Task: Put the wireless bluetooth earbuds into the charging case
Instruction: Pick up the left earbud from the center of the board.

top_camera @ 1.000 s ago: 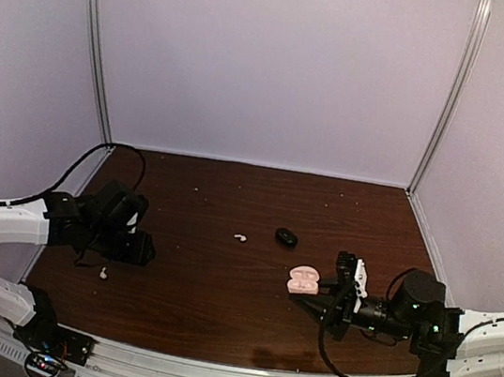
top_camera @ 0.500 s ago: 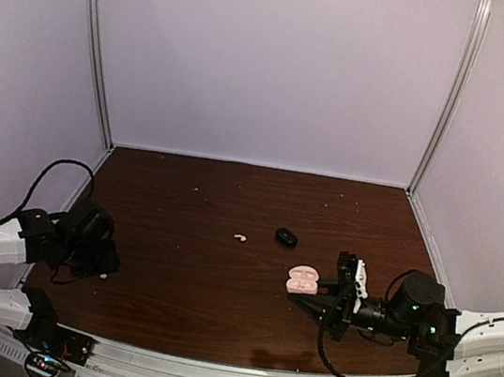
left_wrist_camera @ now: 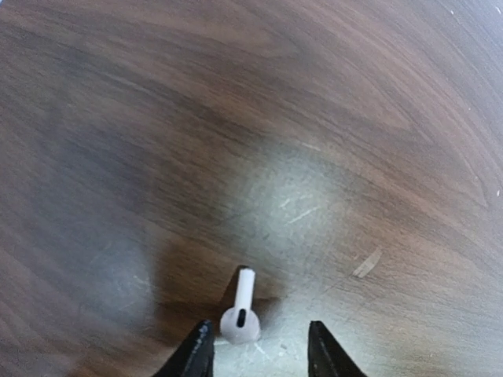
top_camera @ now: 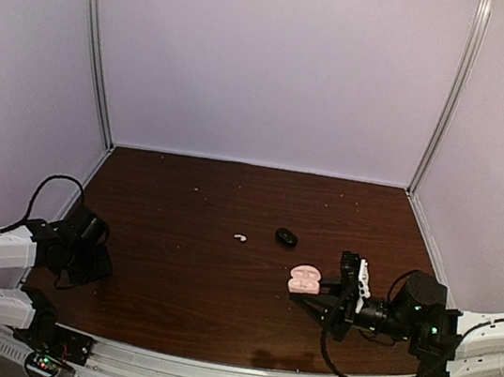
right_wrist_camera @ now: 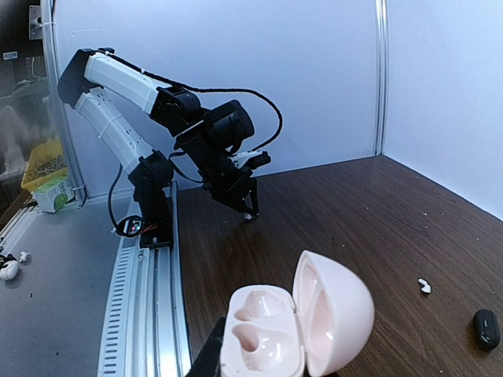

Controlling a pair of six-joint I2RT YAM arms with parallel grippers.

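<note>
Spread wide, the left claw [left_wrist_camera: 266,345] straddles 1 white earbud [left_wrist_camera: 242,310] on the bench [left_wrist_camera: 354,118], poised to pinch. The right claw [top_camera: 328,300] presents the open pink charging case [right_wrist_camera: 295,326] for loading, its grip impossible to tell.

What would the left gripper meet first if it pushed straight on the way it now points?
Most likely the white stemmed earbud, lying on the table between the open fingertips of the left gripper. The tabletop comes just after it, though depth is unclear.

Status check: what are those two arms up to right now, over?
Left tool open, straddling small white stemmed earbud on wooden table. Right tool at open pink clamshell charging case, grip unclear. Nothing blocking.
</note>
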